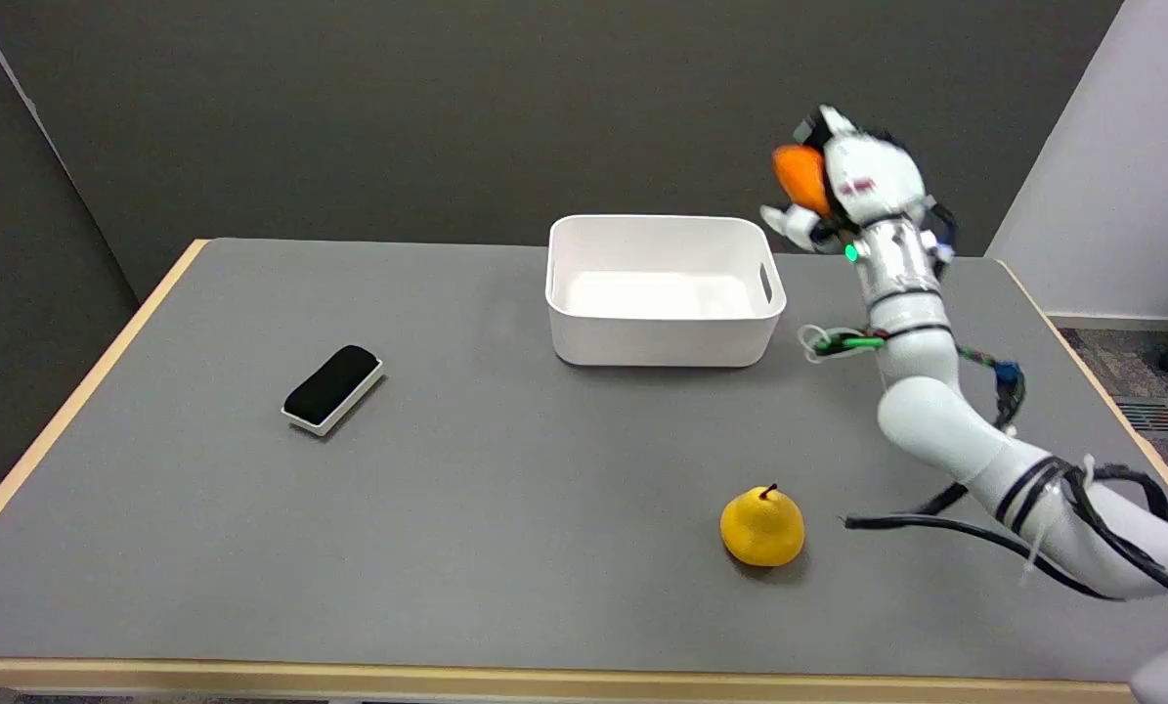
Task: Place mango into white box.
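Note:
My right hand (843,186) is raised in the air at the right, above and just right of the white box (664,337). It holds an orange mango (800,178), which shows at the hand's left side; part of the fruit is hidden by the hand. The white box stands at the back middle of the grey table (505,469) and its inside looks bare. The mango is above the level of the box's right rim, a little outside it.
A yellow pear (762,527) sits on the table's front right. A black-and-white eraser (332,388) lies at the left. My arm and its cables (974,460) cross the table's right side. A grey wall stands behind.

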